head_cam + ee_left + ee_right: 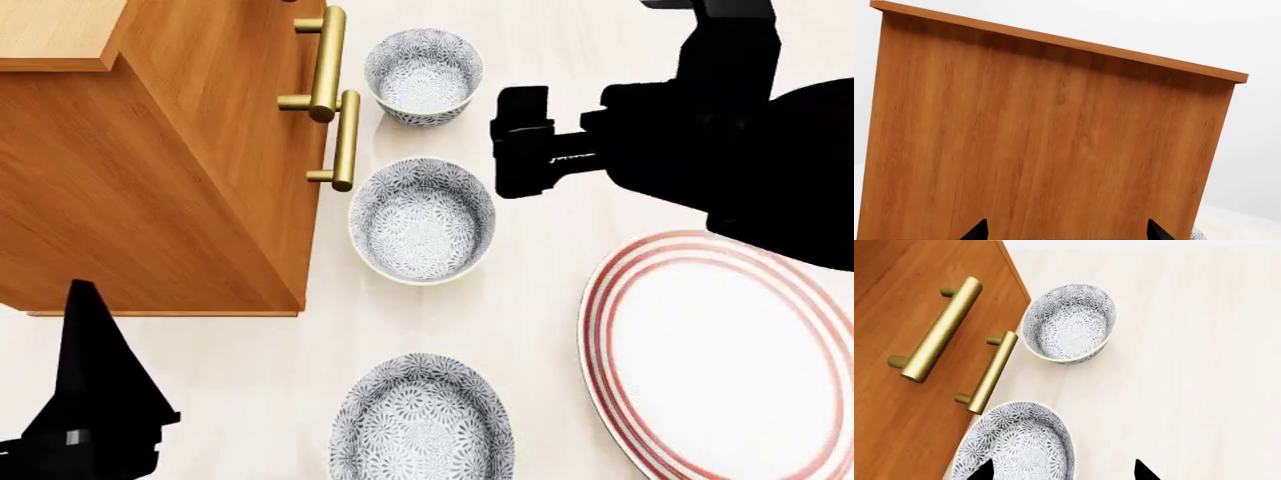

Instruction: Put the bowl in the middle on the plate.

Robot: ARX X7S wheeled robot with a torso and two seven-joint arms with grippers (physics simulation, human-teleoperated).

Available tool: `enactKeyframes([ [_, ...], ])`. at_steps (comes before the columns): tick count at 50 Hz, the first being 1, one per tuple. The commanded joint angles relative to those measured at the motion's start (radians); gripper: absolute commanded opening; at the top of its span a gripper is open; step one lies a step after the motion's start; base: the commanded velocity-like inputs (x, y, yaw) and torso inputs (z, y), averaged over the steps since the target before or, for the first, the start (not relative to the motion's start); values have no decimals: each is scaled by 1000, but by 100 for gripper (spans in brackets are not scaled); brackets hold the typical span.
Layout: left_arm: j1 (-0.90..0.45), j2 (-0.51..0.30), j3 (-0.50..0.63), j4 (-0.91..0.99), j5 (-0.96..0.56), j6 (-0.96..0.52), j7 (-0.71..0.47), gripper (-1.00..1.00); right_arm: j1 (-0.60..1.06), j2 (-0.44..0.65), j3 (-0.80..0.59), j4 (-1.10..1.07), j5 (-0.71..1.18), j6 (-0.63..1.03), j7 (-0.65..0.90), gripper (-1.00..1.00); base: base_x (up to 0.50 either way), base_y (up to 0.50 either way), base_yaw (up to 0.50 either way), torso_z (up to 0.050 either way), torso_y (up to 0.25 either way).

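Note:
Three flower-patterned bowls stand in a row on the pale table; the bowl in the middle point(422, 220) point(1017, 442) sits just beside the cabinet's handles. The red-ringed plate point(727, 365) lies empty to the right of the row. My right gripper point(518, 140) point(1062, 472) hovers open to the right of the far and middle bowls. One of its fingertips point(981, 471) shows over the middle bowl's inside and the other over bare table, with nothing held. My left gripper point(94, 400) point(1067, 232) is open and empty, low at the near left, facing the cabinet's side.
A wooden cabinet point(160, 170) point(1054, 140) with brass handles point(334, 100) point(987, 372) stands left of the bowls. The far bowl point(424, 75) point(1069, 322) and the near bowl point(422, 420) flank the middle one. Pale tabletop point(534, 300) lies between bowls and plate.

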Motion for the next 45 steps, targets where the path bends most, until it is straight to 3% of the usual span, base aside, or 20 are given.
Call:
enactKeyframes([
  [1,-6,-6,4,-6,-4,-2,-7,100,76,-92,-51,196,103,134,-54,100,0,0,0,0,0],
  [7,-5,-7,5,-7,-5,7,-5,100,94,-136,-87,273,71,220,-118,100,0,0,0,0,0],
  [17,-2,-7,7,-11,-4,17,-6,100,74,-160,-109,339,60,229,-140,100,0,0,0,0,0],
  [21,-1,-7,15,-12,4,19,-5,100,69,-180,-104,385,-34,186,-172,100,0,0,0,0,0],
  [35,-7,-15,22,-18,0,16,-10,100,60,-299,-176,550,-129,251,-290,100,0,0,0,0,0],
  [45,-8,-18,28,-24,3,18,-12,100,47,-336,-197,608,-98,282,-301,100,0,0,0,0,0],
])
